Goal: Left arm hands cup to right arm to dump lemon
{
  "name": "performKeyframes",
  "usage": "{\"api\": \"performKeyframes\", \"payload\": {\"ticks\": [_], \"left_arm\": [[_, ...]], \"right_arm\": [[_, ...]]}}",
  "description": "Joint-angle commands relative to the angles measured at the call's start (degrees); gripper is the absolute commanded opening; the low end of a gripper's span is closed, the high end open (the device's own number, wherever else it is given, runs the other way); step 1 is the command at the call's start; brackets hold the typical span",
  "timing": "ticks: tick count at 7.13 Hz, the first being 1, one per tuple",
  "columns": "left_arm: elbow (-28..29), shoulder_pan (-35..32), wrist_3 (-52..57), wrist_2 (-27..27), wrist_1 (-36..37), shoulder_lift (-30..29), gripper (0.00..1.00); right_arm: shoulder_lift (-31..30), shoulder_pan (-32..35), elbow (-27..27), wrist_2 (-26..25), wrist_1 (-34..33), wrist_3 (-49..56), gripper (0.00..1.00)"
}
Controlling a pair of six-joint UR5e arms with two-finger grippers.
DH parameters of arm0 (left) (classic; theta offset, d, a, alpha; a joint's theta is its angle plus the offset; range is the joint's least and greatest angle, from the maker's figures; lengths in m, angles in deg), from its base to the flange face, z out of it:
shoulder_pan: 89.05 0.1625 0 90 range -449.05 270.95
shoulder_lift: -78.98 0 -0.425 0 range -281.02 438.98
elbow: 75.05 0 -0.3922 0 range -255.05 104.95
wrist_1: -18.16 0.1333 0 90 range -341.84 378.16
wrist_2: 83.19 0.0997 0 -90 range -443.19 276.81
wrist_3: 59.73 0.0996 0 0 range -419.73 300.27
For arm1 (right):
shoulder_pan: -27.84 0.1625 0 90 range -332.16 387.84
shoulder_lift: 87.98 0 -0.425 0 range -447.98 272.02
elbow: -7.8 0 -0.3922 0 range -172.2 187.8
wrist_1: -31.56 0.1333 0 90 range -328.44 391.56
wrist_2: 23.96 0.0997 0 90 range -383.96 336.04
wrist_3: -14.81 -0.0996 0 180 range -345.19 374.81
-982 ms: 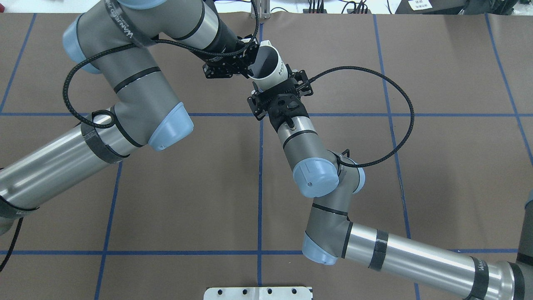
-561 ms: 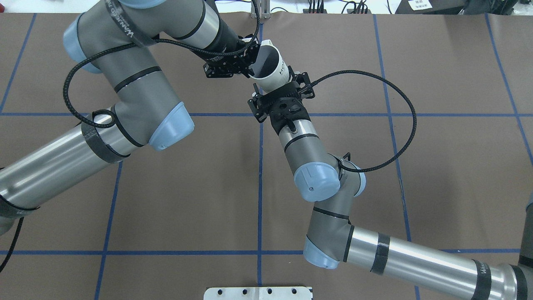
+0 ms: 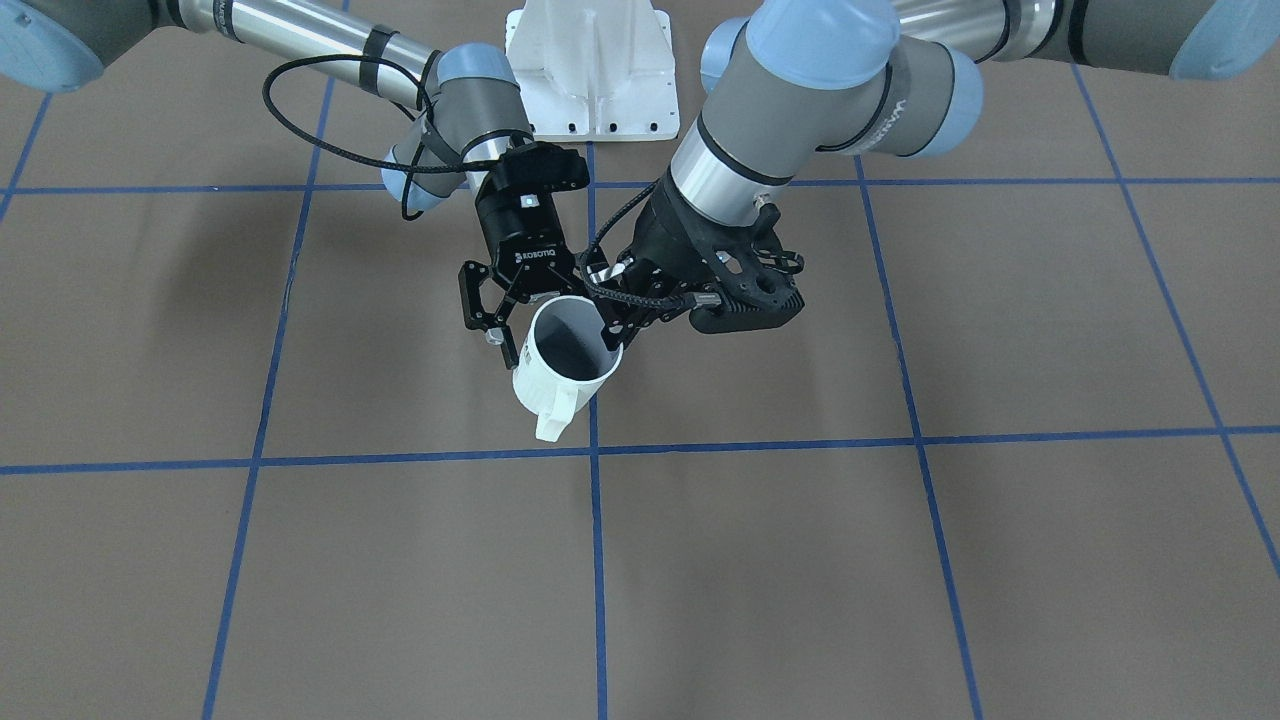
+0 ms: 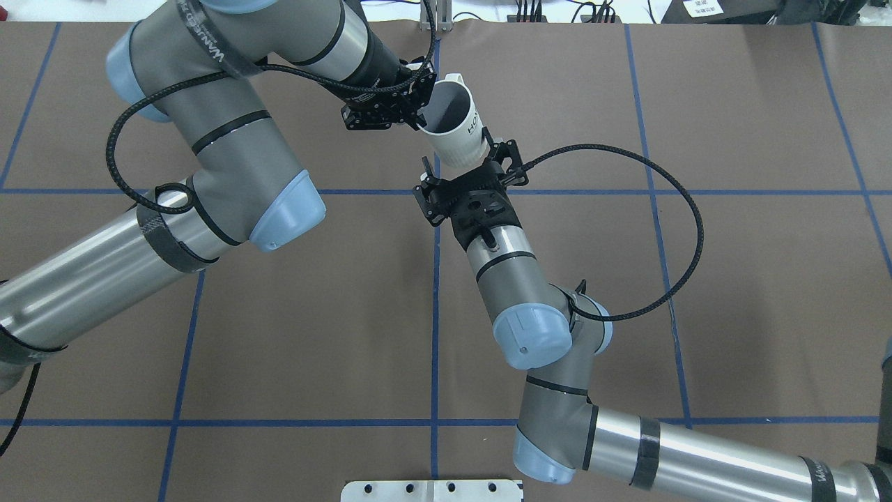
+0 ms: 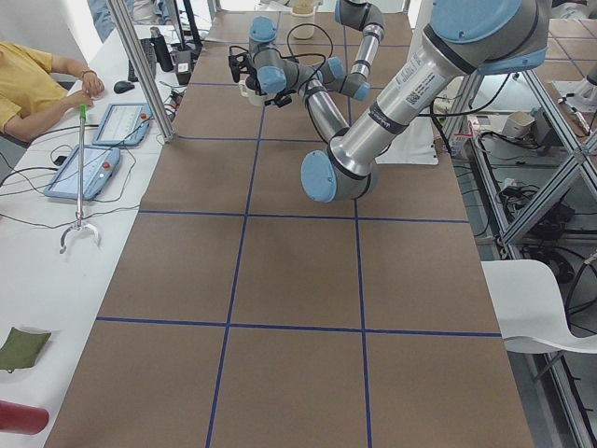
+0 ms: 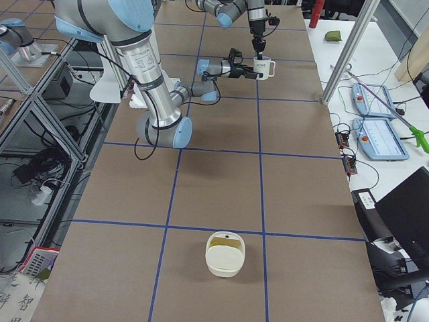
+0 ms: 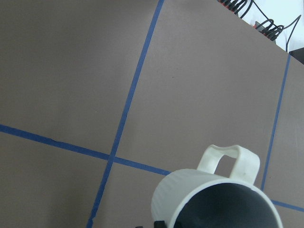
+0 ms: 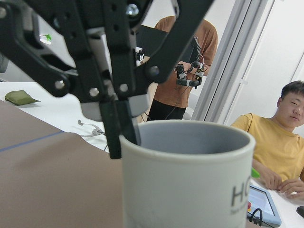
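Mid-air handover of the cup [image 4: 456, 125] above the desk [image 4: 732, 279].
The left gripper [image 8: 122, 135] clamps the rim, leaving the body free for the right gripper [image 4: 468, 159], whose 2 fingers stand apart, flanking the base.

Brown table [image 4: 313, 314] with blue grid [image 4: 435, 335] carries a cream container [image 6: 225, 253].
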Motion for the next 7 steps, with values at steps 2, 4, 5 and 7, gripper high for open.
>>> {"api": "performKeyframes", "payload": {"ticks": [2, 4, 5, 7], "left_arm": [[0.0, -0.1, 0.01, -0.03, 0.04, 0.12, 0.0], [0.17, -0.1, 0.09, 0.67, 0.04, 0.12, 0.0], [0.52, -0.1, 0.18, 2.07, 0.13, 0.12, 0.0], [0.61, -1.14, 2.62, 2.08, 0.57, 0.56, 0.0]], "right_arm": [[-5.32, -6.0, 8.54, -5.79, 0.01, 3.87, 0.98], [-5.23, -7.06, 10.55, -6.42, 0.19, 3.87, 0.99], [-6.1, -7.15, 12.04, -6.16, 0.27, 2.73, 0.99], [-7.16, -6.19, 14.67, -6.6, 0.27, 0.98, 1.0]]}}
